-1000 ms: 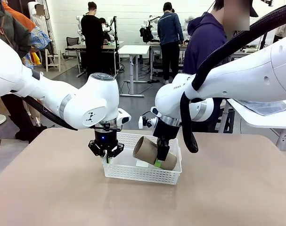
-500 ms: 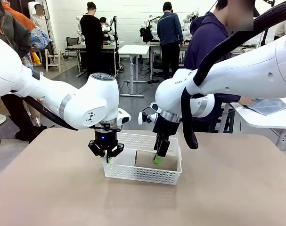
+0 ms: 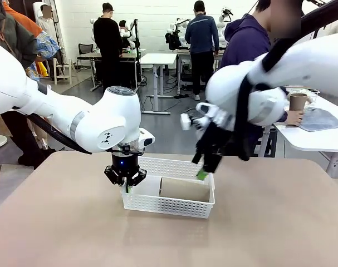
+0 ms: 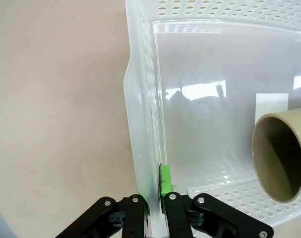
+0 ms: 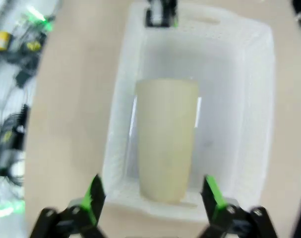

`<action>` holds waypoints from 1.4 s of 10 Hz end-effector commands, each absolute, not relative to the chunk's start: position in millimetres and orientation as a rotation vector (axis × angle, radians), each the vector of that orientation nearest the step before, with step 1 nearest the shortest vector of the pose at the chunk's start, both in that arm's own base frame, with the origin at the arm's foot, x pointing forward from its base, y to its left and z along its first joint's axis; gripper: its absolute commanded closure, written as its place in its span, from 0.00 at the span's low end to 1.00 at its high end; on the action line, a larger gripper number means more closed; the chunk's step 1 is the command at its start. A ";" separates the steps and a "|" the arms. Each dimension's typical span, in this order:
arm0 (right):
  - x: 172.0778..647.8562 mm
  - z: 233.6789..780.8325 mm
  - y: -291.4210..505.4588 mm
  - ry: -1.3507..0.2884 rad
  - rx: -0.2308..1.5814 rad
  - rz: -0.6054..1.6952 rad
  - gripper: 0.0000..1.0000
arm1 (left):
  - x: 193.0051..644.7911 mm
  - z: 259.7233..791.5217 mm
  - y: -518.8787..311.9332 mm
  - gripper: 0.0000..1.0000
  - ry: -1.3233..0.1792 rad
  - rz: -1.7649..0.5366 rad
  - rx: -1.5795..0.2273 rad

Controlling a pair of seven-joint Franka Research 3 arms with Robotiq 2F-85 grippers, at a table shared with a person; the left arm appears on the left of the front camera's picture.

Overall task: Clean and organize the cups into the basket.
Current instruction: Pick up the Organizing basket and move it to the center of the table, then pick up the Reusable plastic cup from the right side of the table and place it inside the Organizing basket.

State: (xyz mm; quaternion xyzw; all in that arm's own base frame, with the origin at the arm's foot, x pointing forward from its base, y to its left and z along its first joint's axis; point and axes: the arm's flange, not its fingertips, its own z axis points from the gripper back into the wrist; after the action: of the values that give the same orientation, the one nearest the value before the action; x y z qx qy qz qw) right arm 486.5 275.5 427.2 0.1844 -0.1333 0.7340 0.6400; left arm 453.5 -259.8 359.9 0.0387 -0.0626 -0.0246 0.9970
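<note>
Beige cup (image 5: pixel 166 144), where is it?
Lying on its side inside the basket (image 3: pixel 169 207).
And the grippers?
Left gripper (image 4: pixel 155 191) pinches the basket's wall. Right gripper (image 5: pixel 151 183) hangs above the basket, jaws wide, empty.

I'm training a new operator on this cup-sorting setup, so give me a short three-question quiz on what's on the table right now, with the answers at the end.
1. True or false: the beige cup stands upright inside the basket.
2. Pick one. The left pincer is: A) open in the air, B) shut on the basket's wall, C) holding a cup.
3. Fill the gap: the right pincer hangs above the basket with its jaws ____.

Key: 1 false, the cup lies on its side; 2 B; 3 open.
</note>
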 end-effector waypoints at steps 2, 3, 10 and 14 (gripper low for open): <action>457.8 427.6 134.6 -0.606 0.616 1.764 0.00 | 453.4 359.2 -262.5 1.00 -0.121 -0.051 0.085; 459.3 425.1 93.7 -0.741 0.697 1.713 0.00 | 453.4 359.2 -262.5 1.00 -0.121 -0.051 0.085; 470.1 358.9 -70.5 -0.996 0.979 1.421 0.00 | 453.4 359.2 -262.5 1.00 -0.121 -0.051 0.085; 472.7 346.9 -89.0 -0.965 0.977 1.306 0.00 | 453.4 359.2 -262.5 1.00 -0.121 -0.051 0.085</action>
State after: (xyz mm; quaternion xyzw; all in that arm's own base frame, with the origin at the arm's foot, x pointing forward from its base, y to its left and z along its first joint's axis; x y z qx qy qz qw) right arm 465.9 -94.7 340.3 0.4185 -0.4166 0.5675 0.5738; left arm 453.3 -260.2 359.6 0.0387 -0.0623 -0.0250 0.9970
